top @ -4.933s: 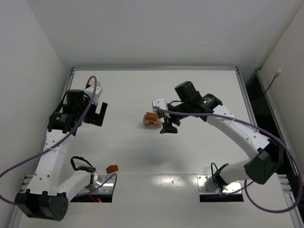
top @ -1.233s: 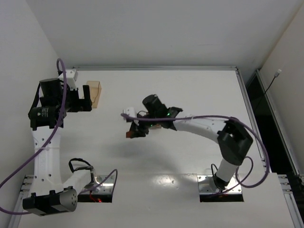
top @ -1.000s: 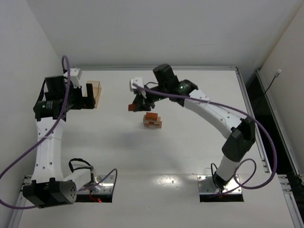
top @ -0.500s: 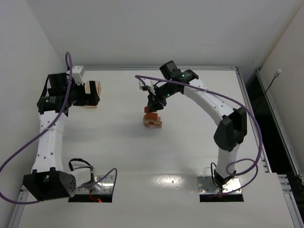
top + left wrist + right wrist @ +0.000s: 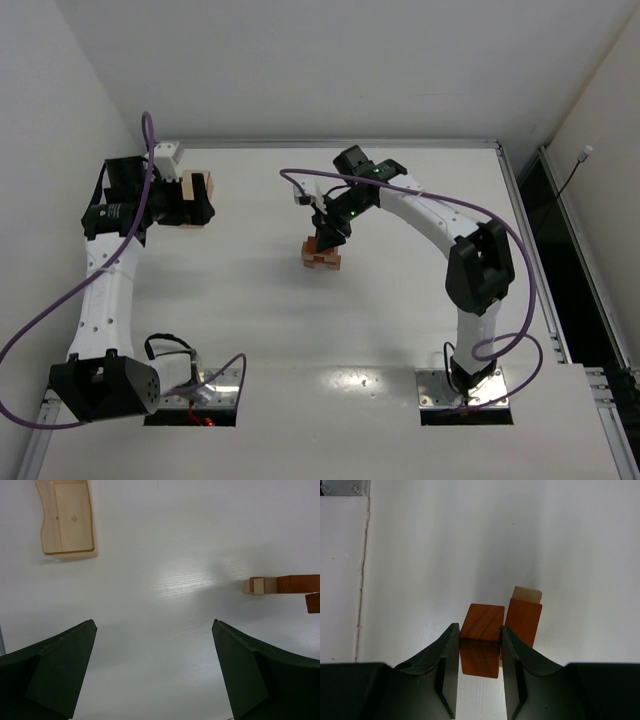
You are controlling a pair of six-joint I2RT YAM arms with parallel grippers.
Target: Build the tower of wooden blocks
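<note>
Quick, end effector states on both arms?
Left end effector: open, empty.
Right end effector: closed on a reddish-brown block.

Right arm (image 5: 440, 212): rises from base, bends at elbow, forearm reaches left to wood block tower (image 5: 321, 259). Right claw (image 5: 479, 630): just above tower top, fingers (image 5: 446, 655) pinched on reddish-brown block (image 5: 481, 622). Left arm (image 5: 100, 290): stands tall, far left of tower. Left claw (image 5: 153, 625): jaws spread wide, nothing between, well apart from tower.
</note>
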